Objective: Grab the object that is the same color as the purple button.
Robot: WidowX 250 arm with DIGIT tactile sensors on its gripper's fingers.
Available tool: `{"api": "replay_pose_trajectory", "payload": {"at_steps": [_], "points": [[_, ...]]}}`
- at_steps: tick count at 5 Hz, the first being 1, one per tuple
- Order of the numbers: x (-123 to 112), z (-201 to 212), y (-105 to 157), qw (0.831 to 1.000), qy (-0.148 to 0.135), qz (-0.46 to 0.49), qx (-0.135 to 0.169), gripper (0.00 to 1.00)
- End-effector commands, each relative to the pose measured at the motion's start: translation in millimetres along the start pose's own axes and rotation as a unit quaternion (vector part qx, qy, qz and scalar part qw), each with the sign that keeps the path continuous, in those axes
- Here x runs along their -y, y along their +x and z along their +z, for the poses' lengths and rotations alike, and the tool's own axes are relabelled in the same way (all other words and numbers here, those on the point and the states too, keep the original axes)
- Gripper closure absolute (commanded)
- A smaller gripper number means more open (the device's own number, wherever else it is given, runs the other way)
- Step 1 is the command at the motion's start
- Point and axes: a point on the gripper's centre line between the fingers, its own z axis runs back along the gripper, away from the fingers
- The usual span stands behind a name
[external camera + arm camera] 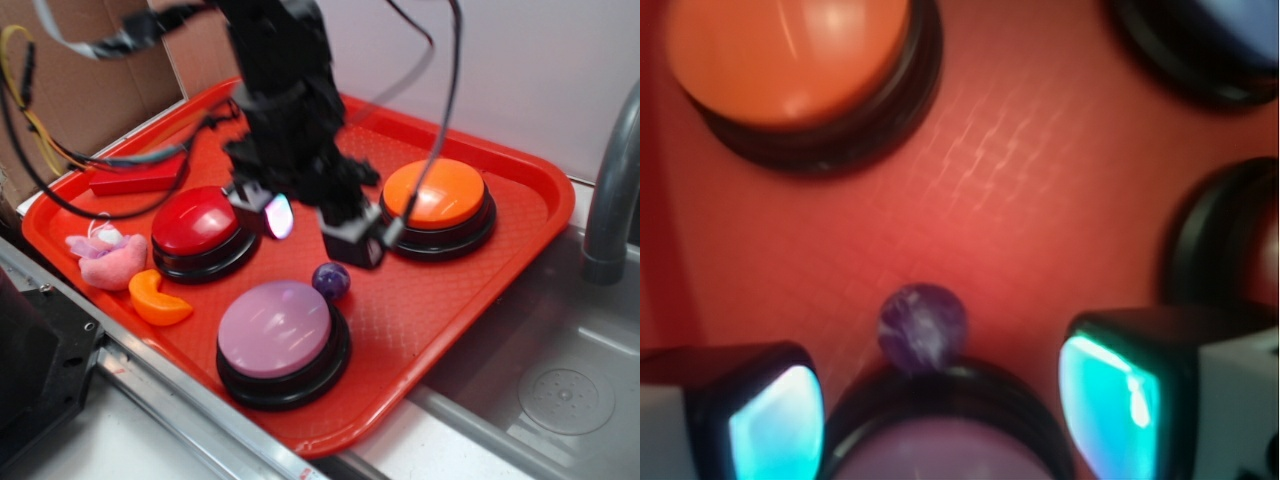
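Here the pincer (310, 225) hung with its jaws apart above the tray (520, 200), near the ball (331, 281) touching the purple button (275, 330).

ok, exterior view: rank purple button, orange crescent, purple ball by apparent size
1. purple button, largest by far
2. orange crescent
3. purple ball, smallest

All lie at similar depth on the tray, so the order looks reliable.
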Motion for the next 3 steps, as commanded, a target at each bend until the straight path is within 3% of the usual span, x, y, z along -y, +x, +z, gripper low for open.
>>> {"api": "replay_pose_trajectory", "payload": {"at_steps": [1,2,3], "points": [[15.3,-15.4,9.1,1.000,0.002,-0.012,0.019,0.00],[14.5,-22.4,7.9,1.000,0.006,-0.014,0.014,0.00],[13.0,-21.0,8.6,1.000,0.007,-0.005,0.015,1.00]]}}
